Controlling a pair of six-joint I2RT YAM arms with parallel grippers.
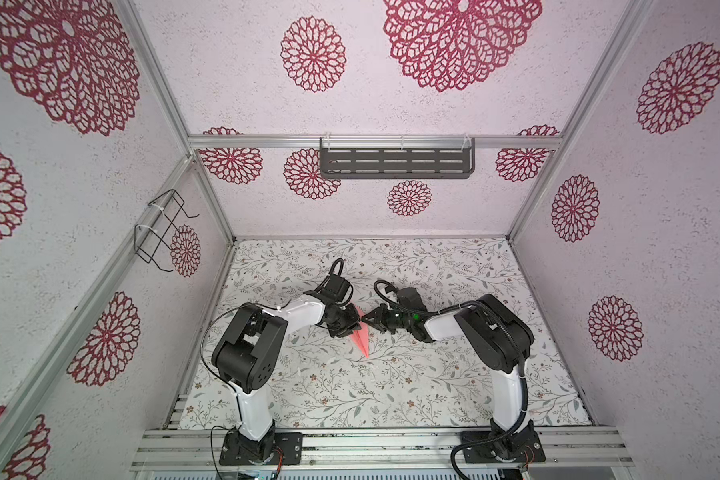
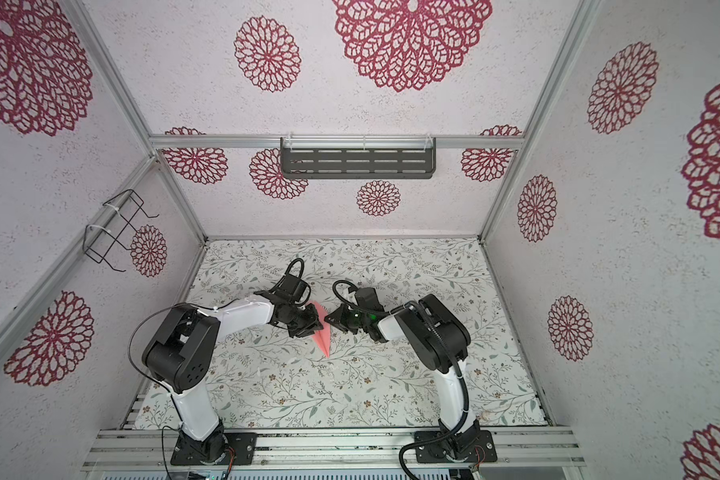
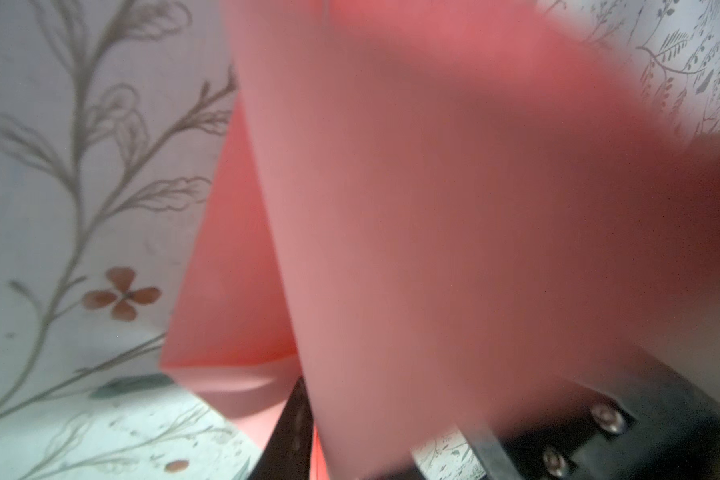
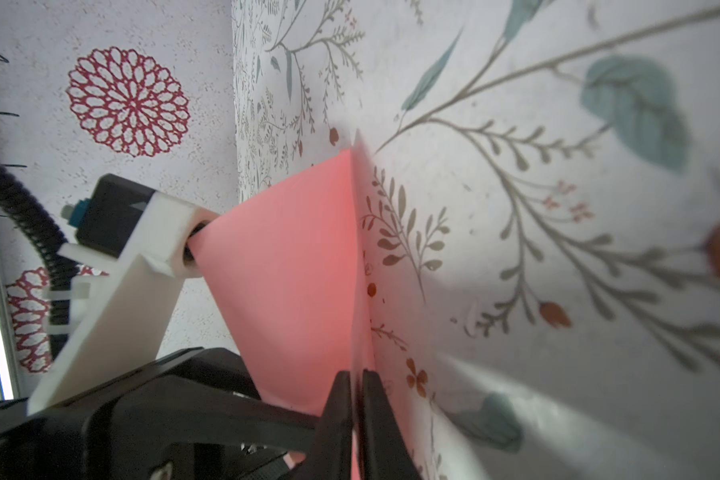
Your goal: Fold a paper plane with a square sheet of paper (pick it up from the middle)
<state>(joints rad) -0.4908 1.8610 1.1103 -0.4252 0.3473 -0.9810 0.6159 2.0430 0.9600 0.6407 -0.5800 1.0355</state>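
Floral tabletop [image 1: 350,395], rosette walls [image 1: 433,104], paper plane [image 1: 361,338]

no readable text, labels, numbers

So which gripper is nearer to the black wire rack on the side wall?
Left. The left gripper is at the pink paper plane, on the side facing the wire rack. The right gripper sits just beyond, on the plane's far side.

Paper plane [image 1: 361,338] between left tool [image 1: 351,326], right tool [image 1: 367,324], mid table [image 1: 350,395].
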